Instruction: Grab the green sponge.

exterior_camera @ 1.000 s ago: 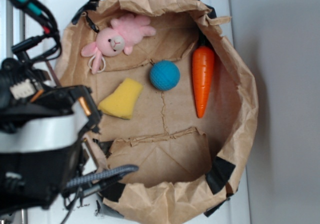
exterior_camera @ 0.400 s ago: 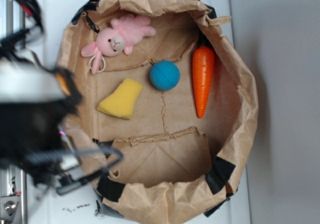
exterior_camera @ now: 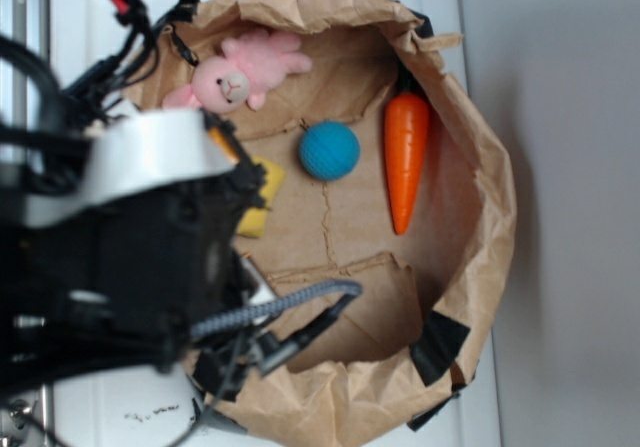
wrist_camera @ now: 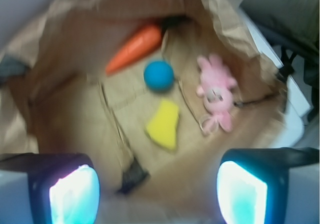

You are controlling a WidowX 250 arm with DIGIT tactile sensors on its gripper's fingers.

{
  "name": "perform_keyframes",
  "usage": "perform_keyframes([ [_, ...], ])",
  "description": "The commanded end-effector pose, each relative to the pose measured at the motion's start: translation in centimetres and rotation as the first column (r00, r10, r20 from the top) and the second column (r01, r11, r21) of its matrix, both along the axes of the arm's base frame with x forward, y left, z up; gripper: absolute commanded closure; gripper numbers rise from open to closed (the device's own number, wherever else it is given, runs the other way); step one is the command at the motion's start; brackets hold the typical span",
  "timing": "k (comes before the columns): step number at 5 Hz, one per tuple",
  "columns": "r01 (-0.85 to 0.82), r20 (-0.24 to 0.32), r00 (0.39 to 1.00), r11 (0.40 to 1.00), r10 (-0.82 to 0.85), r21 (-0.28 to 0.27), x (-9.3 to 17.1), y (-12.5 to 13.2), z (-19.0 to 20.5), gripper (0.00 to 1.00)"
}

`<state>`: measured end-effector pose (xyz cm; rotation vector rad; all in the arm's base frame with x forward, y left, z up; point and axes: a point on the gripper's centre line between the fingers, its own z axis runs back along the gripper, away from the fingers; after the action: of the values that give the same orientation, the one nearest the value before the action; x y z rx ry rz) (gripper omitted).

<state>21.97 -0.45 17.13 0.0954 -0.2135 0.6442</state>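
At the bottom of the wrist view, the gripper (wrist_camera: 157, 196) hangs with its two pads (wrist_camera: 74, 194) spread wide apart, holding and touching nothing. Just beyond them, on the floor of the brown paper bag (wrist_camera: 60, 108), lies the sponge (wrist_camera: 164, 124), a yellow wedge. The blue ball (wrist_camera: 159, 75) sits a little farther on, the pink bunny (wrist_camera: 217, 91) to its right, and the orange carrot (wrist_camera: 134, 47) farthest back.
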Motion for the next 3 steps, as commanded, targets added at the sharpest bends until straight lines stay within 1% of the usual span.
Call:
perform_keyframes([
  [1, -0.100, 0.088, 0.992, 0.990, 0.092, 0.099, 2.5, 2.0, -5.7, 0.00],
  [2, -0.116, 0.059, 0.992, 0.986, 0.110, 0.119, 4.3, 3.4, -9.3, 0.00],
  [3, -0.072, 0.046, 0.997, 0.992, 0.068, 0.103, 4.2, 4.0, -10.6, 0.00],
])
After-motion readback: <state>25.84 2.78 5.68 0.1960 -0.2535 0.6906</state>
